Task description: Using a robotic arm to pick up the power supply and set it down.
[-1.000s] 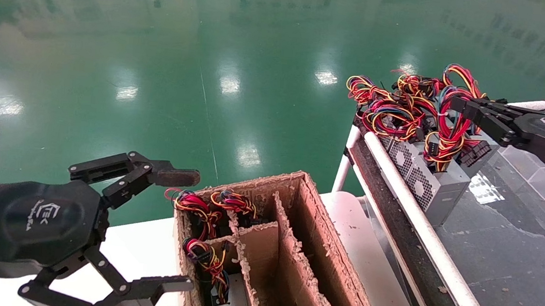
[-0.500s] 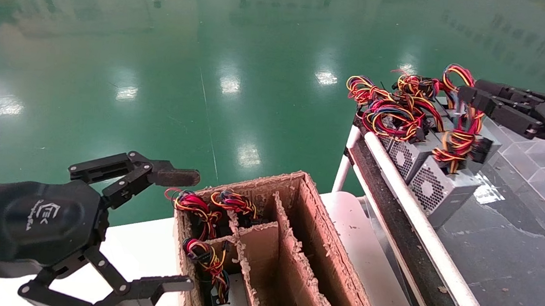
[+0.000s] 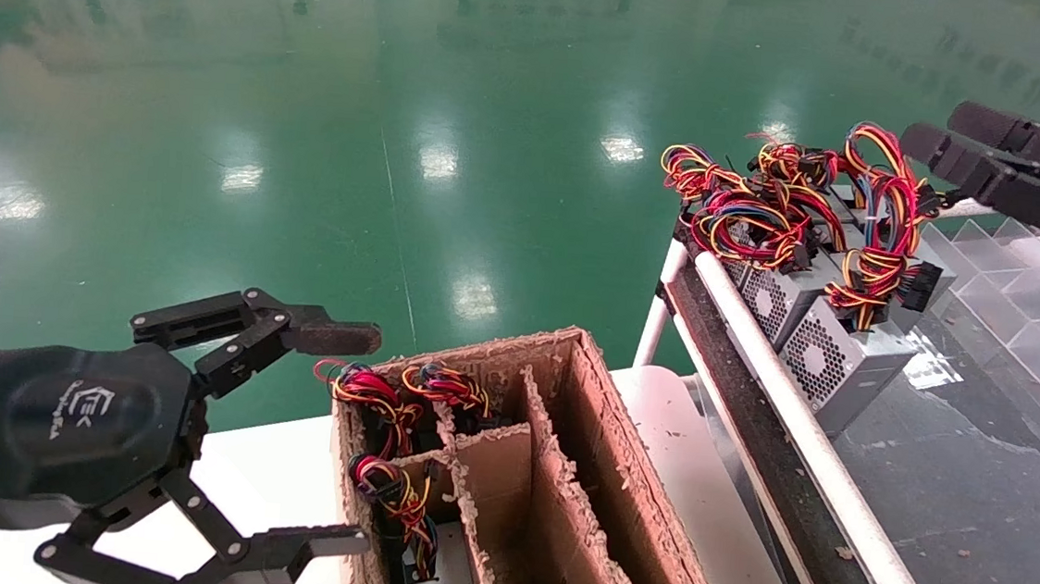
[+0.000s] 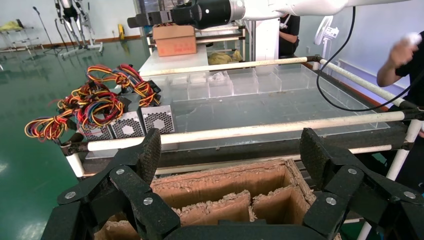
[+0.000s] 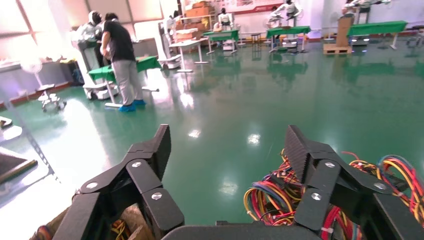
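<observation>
Here the power supply [image 3: 848, 364] sits on the dark glass-topped bench [image 3: 979, 477], nearest of a row of grey look-alike boxes [image 3: 775, 298], its vent side facing the white front rail [image 3: 805, 444] and its wire bundle [image 3: 872, 245] draped on top. The robotic arm's right gripper [image 3: 936, 130] hangs above and behind the row, jaws spread and holding nothing (the right wrist view shows only wires between its fingers).

Judging from this, the main risk is snagging: the bundles of 3 or so units tangle together, so a finger catching a loop could drag the box or a neighbour toward the rail. A fresh grab might also land on the wrong unit.

The left gripper [image 3: 350, 441] idles, spread wide, beside a cardboard divider box [image 3: 579, 482] already holding wired units [image 3: 388, 491]; clear plastic trays [image 3: 1039, 305] lie behind the row.
</observation>
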Controlling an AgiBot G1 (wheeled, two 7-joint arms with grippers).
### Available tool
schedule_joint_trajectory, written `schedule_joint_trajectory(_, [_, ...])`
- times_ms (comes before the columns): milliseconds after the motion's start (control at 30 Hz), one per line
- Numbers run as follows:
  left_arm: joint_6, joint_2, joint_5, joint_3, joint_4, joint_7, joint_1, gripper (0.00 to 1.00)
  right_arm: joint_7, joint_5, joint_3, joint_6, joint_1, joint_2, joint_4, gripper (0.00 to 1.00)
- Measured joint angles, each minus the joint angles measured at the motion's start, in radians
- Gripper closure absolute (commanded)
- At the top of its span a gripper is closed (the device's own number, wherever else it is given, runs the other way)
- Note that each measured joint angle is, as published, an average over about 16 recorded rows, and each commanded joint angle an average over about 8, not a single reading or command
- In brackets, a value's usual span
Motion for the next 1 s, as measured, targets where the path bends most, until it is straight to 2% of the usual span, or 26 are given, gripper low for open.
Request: schedule_joint_trajectory(1000, [0.0, 0.0, -0.001, 0.002, 0.0, 0.001, -0.001, 0.0, 0.12, 0.146, 0.035, 0.032, -0.332, 0.068, 0.639, 0.0])
